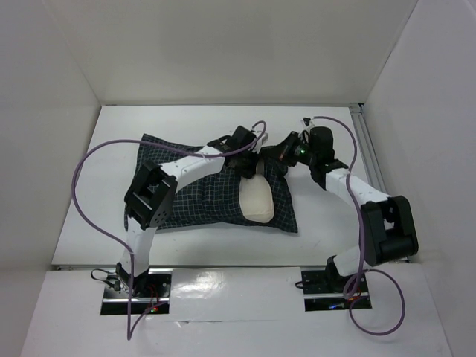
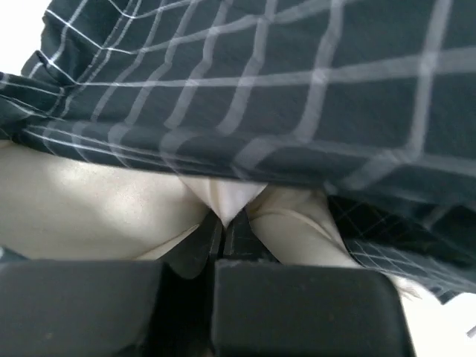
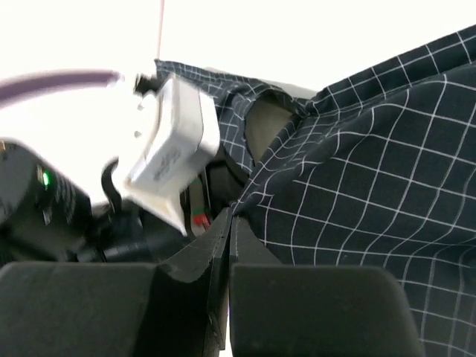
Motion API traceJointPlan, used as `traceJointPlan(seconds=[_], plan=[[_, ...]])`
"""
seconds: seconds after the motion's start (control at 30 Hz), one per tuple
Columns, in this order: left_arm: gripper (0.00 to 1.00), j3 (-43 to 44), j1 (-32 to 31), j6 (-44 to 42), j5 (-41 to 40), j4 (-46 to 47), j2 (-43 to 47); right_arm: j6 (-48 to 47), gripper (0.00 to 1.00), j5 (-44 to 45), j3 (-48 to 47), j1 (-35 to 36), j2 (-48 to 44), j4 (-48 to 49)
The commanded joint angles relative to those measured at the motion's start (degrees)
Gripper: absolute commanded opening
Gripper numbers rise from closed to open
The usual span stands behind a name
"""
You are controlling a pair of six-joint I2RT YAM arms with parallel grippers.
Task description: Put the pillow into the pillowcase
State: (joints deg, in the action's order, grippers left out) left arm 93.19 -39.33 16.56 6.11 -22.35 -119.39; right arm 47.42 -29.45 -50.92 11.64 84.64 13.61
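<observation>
The dark check pillowcase [image 1: 193,193] lies flat across the middle of the table. Part of the cream pillow [image 1: 256,199] shows at its right end, and the rest is hidden under the fabric. My left gripper [image 1: 253,162] reaches in at the pillowcase's opening. In the left wrist view the left gripper [image 2: 225,218] is shut on a pinch of the pillow [image 2: 89,208], with the pillowcase [image 2: 260,89] draped just above. My right gripper [image 3: 232,217] is shut on the hem of the pillowcase [image 3: 372,171], close beside the left wrist; it appears in the top view as the right gripper [image 1: 281,158].
White walls enclose the table [image 1: 186,123] on three sides. A metal rail [image 1: 368,149] runs along the right edge. The left arm's white wrist camera [image 3: 175,149] sits right next to my right fingers. Purple cables [image 1: 82,193] loop from both arms.
</observation>
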Motion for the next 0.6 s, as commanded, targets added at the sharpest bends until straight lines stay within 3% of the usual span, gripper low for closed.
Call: traceJointPlan(seconds=[0.0, 0.23, 0.57], plan=[[0.0, -2.9, -0.1, 2.8, 2.9, -20.7, -3.9, -0.8, 0.0, 0.9, -2.2, -2.5, -10.7, 17.4], [0.0, 2.8, 2.7, 6.1, 2.3, -21.2, 1.1, -8.7, 0.0, -0.1, 3.0, -2.5, -11.2, 0.9], [0.0, 6.0, 2.7, 7.3, 4.0, -24.6, 1.8, -12.8, 0.0, 0.4, 4.4, -0.1, -5.6, -5.0]])
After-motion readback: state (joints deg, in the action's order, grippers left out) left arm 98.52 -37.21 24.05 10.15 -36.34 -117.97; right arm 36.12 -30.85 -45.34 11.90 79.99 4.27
